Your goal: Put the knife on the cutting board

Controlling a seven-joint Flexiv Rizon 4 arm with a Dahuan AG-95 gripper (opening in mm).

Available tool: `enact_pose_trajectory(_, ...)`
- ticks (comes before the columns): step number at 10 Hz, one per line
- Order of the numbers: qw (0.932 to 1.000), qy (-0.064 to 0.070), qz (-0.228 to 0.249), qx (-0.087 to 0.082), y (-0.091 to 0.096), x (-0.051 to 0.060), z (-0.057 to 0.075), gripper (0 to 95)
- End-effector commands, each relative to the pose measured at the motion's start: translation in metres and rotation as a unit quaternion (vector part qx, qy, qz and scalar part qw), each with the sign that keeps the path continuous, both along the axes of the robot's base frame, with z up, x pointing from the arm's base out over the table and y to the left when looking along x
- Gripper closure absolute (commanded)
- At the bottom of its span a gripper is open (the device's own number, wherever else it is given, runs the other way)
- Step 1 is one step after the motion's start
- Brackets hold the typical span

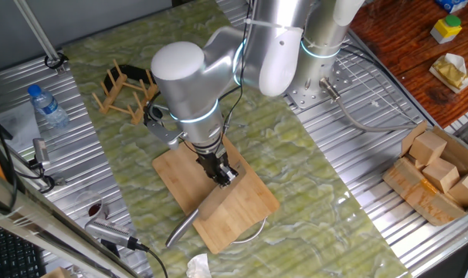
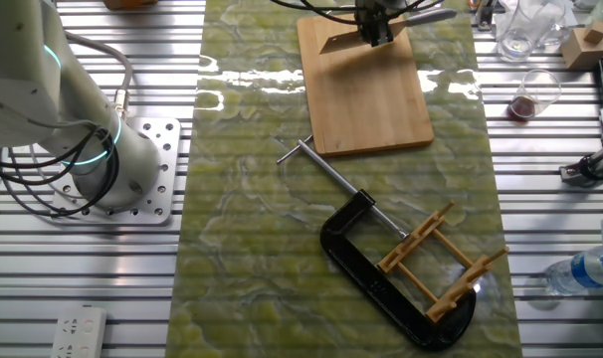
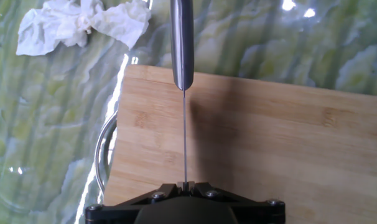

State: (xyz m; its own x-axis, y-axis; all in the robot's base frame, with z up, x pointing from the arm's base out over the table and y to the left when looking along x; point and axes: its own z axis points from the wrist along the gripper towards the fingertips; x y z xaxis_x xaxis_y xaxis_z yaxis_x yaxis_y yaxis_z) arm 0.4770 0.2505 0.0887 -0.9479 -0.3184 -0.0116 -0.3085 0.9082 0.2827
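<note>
Hand view: we're looking straight down the knife [image 3: 183,93], its blade edge-on as a thin line (handle toward the top of the frame), pinched between the gripper [image 3: 185,185] fingers at the bottom center. Below it sits the cutting board [image 3: 282,149], filling the lower right. In one fixed view the knife [image 1: 194,218] hangs over the board's lower left edge.

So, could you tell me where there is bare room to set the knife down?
The cutting board is bare on its half toward the C-clamp, away from the gripper holding the knife. The green mat beside the robot base is open too. Crowded: the clamp with the peg rack, and the tissue past the board's corner.
</note>
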Motion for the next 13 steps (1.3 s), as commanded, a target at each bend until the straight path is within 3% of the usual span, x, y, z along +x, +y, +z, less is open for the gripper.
enact_pose_trajectory(1,0.9999,-0.003,0.011,-0.002,0.0003,0.0007,-0.0006,95.0)
enact_pose_trajectory(13,0.9997,-0.009,0.023,-0.003,-0.0008,0.0006,-0.0003,95.0)
